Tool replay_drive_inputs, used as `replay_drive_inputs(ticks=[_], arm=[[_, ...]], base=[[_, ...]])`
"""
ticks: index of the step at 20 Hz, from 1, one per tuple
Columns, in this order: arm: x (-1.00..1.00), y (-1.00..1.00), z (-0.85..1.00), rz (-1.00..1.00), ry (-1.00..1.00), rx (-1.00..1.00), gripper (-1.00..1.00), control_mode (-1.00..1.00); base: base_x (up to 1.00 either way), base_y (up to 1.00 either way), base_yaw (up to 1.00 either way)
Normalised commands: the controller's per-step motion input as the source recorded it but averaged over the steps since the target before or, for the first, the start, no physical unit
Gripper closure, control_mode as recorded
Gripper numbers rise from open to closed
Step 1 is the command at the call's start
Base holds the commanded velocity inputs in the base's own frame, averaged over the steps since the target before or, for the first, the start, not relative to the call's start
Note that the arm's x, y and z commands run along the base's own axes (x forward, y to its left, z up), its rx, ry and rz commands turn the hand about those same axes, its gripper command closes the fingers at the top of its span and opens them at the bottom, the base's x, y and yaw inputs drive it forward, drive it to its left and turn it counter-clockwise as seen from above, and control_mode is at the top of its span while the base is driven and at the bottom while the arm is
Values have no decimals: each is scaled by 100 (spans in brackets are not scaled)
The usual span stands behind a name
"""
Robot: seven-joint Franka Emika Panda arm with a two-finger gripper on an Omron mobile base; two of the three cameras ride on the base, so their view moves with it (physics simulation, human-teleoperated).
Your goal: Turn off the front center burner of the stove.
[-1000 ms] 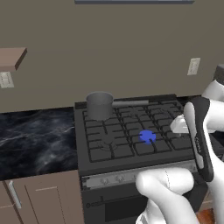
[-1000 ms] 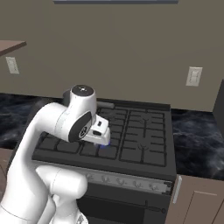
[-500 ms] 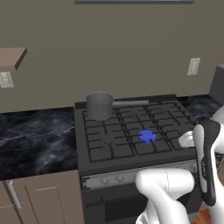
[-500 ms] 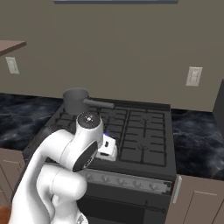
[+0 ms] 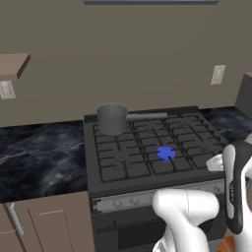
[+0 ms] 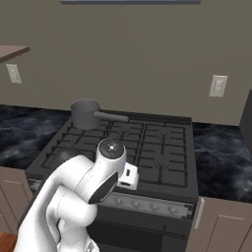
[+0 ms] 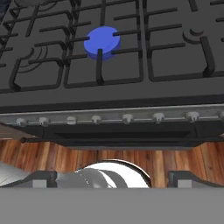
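- Left base view: stove (image 5: pixel 147 147) at frame centre; front center burner (image 5: pixel 166 153) glows blue right of centre; grey pot (image 5: pixel 112 118) at upper left of the grates.
- Right base view: white arm covers the lit burner; knob strip (image 6: pixel 152 205) low, right of centre.
- Hand view: flame at upper centre, knobs (image 7: pixel 127 117) across the middle, none touched; finger spread cannot be told. Judgement: burner remains on, knob turn still to do.

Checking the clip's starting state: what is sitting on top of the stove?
On the stove a grey pot stands at the back left corner, and the front center burner shows a blue flame. The pot's inside cannot be seen.
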Motion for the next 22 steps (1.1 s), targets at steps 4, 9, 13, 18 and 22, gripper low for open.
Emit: replay_drive_inputs(ticks=[4, 9, 13, 18, 22], arm=[[-28, 0, -23, 0, -13, 4, -100, -100], [-21, 0, -52, 0, -13, 4, -100, -100], [-17, 0, -69, 0, -25, 5, -100, -100], [6, -3, -71, 0, -18, 1, -100, -100], [5, 0, -79, 0, -23, 0, -100, -100]], base=[[0, 0, 0], [0, 0, 0], [0, 0, 0], [0, 0, 0], [0, 0, 0]])
